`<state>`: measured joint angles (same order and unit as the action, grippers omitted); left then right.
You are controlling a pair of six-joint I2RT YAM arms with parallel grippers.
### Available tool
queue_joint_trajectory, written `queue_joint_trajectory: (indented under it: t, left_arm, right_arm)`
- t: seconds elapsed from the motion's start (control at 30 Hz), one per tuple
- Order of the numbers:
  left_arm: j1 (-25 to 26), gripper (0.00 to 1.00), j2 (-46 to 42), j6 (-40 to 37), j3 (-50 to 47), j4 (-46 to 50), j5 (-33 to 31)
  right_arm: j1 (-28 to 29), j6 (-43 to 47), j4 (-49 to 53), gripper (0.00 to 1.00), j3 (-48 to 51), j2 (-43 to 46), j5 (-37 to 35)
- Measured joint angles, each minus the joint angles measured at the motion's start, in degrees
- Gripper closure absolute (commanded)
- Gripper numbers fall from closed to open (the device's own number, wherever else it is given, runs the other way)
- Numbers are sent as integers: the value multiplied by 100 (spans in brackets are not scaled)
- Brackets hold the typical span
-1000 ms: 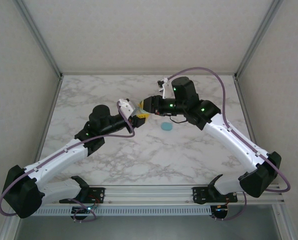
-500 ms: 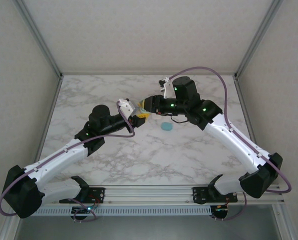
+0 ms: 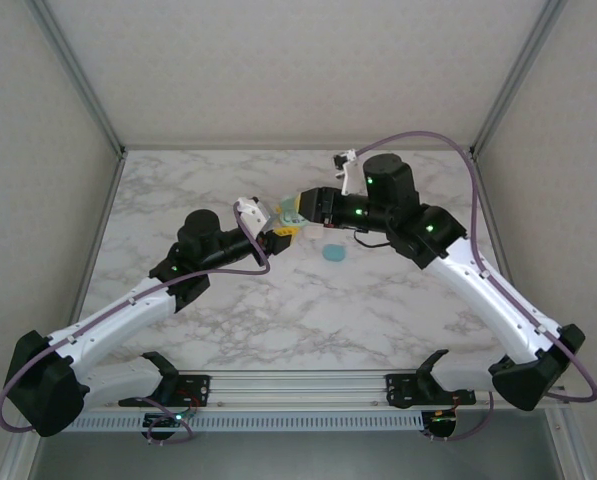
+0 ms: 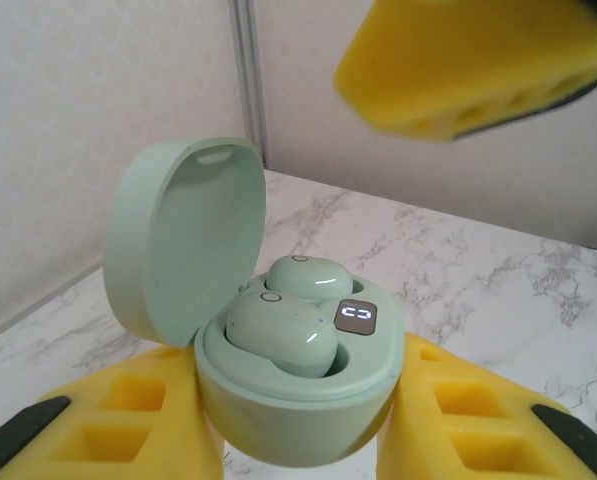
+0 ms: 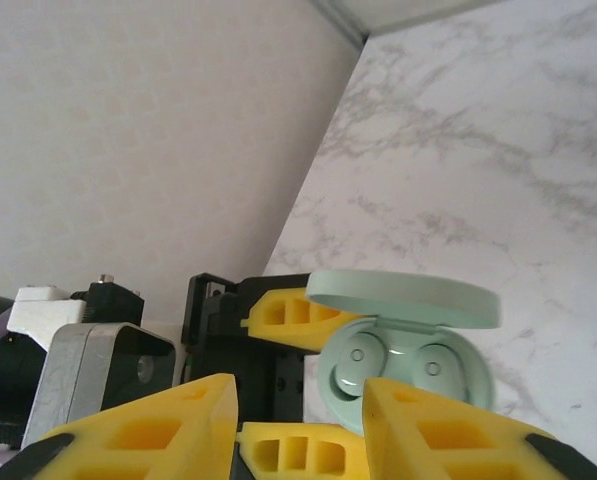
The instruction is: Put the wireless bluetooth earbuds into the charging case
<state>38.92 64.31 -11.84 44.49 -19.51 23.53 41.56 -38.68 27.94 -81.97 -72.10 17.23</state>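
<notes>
My left gripper is clamped on the mint green charging case, one yellow pad pressing each side of its lower shell, and holds it up off the marble table above the middle of the far half. The case's lid stands open, tipped back to the left in my left wrist view. Both mint green earbuds sit inside in their pockets, one nearer and one farther, side by side, with a small lit display just to their right on the case's face. My right gripper hangs just right of the case and a little beyond it, its fingers spread apart and gripping nothing; one of its yellow pads shows above the case in my left wrist view. A round teal-blue piece lies on the table to the right of the case and nearer.
</notes>
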Motion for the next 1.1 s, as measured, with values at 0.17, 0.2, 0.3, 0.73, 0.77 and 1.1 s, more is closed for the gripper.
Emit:
queue_joint_trajectory:
  t: [0.17,0.2,0.3,0.73,0.77,1.1]
  left_arm:
    - [0,77,-133,0,0,9,0]
    - [0,76,-164,2,0,9,2]
    - [0,76,-256,2,7,74,35]
    - [192,77,-356,-131,192,743,243]
    - [195,77,-358,-151,214,765,245]
    - [195,77,-358,-190,267,791,203]
  right_arm:
    - [-61,225,420,54,-9,433,-1126]
    - [-129,227,525,54,-26,472,-1248]
    - [-511,225,710,50,-83,476,-1379]
    - [-1143,164,1137,42,-1119,-1049,409]
    - [-1143,164,1156,42,-1191,-1165,553]
    - [-1126,339,1379,42,-1287,-1587,1700]
